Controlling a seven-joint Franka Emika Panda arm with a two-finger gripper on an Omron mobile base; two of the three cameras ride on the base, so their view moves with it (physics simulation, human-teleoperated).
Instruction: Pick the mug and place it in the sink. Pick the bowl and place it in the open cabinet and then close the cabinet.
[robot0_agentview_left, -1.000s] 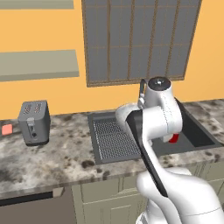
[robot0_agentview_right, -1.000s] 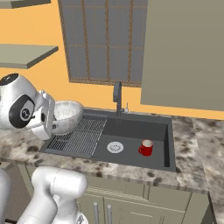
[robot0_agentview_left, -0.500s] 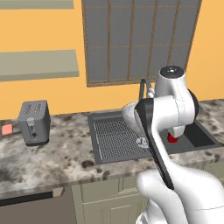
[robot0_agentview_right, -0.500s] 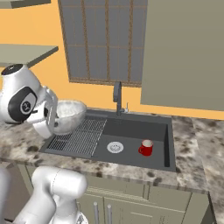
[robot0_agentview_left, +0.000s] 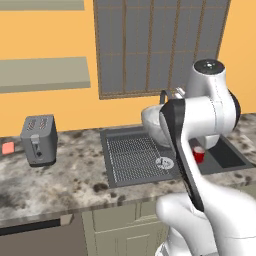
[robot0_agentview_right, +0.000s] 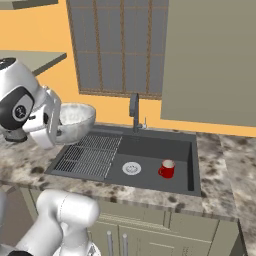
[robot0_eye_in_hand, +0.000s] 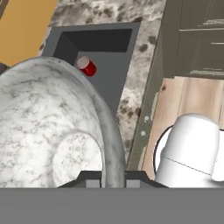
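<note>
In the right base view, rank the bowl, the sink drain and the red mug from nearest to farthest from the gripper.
1. bowl, held at the gripper, above the drainer.
2. drain, mid-sink floor.
3. mug, farther right in the sink.

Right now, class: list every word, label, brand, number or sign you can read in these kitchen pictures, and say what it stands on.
No readable text anywhere.
Grey metal toaster: no brand or label legible.
Small red mug in the dark grey sink: plain.
Grey-white marbled bowl: veining only, no writing.

Marbled bowl (robot0_agentview_right: 74, 120) held above drainer, red mug (robot0_agentview_right: 167, 169) upright in sink (robot0_agentview_right: 155, 150)
</note>
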